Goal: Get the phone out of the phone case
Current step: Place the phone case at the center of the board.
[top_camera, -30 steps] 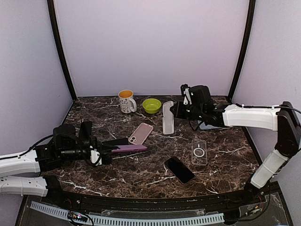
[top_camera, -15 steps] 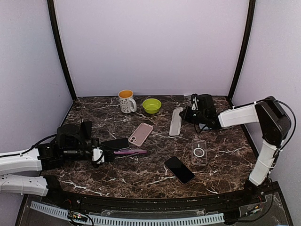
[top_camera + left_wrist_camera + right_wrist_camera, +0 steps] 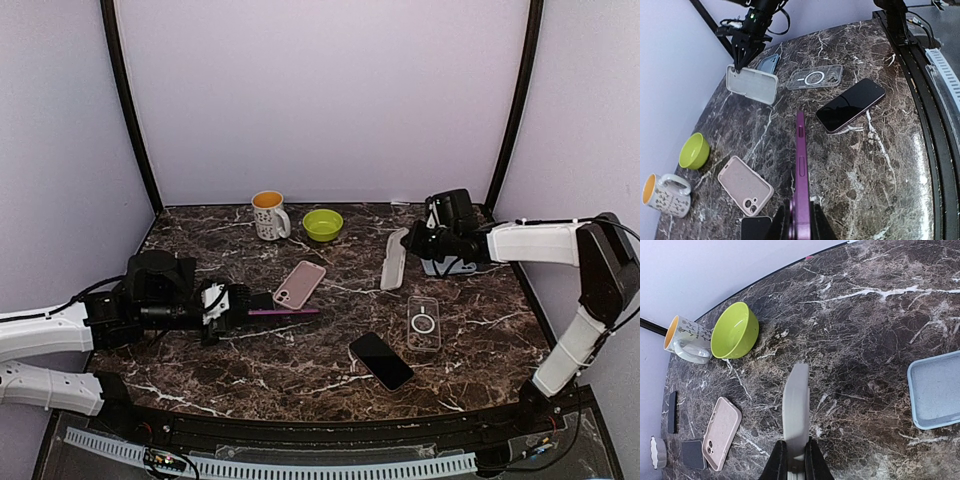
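My left gripper is shut on a purple phone and holds it on edge above the table; in the left wrist view the phone runs forward from the closed jaws of that gripper. My right gripper is shut on a pale grey phone case, held upright at the back right. In the right wrist view the case shows edge-on between the jaws of that gripper. The grey case also shows in the left wrist view.
On the table lie a pink case, a clear case, a black phone and a light blue case. A mug and a green bowl stand at the back. A small dark phone lies under my left gripper.
My right gripper has carried the grey case to the right, toward the back right corner. My left gripper has shifted slightly right and back, turning the purple phone on edge.
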Controlling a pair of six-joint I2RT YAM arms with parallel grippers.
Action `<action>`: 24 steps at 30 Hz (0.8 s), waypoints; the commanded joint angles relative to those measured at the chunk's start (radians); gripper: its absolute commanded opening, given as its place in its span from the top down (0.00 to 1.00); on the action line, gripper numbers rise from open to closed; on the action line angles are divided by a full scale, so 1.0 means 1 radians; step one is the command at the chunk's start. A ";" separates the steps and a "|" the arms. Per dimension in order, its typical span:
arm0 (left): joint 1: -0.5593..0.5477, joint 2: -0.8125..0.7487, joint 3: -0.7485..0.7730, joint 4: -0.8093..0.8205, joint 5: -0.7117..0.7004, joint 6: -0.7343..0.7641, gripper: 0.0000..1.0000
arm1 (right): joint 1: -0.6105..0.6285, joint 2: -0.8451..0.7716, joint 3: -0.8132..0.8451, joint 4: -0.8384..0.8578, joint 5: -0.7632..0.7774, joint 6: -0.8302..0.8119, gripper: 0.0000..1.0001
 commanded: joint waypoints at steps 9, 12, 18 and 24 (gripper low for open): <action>0.002 0.106 0.132 0.064 -0.149 -0.582 1.00 | -0.005 -0.038 0.107 -0.229 -0.006 0.001 1.00; 0.000 0.132 0.146 0.066 -0.150 -0.684 1.00 | -0.026 -0.032 0.127 -0.223 -0.006 0.001 1.00; -0.007 0.198 0.173 0.096 -0.138 -0.812 1.00 | -0.056 0.021 0.202 -0.321 -0.396 -0.203 0.08; -0.034 0.276 0.233 0.090 -0.163 -0.911 1.00 | -0.074 -0.039 0.070 -0.118 -0.587 -0.106 0.70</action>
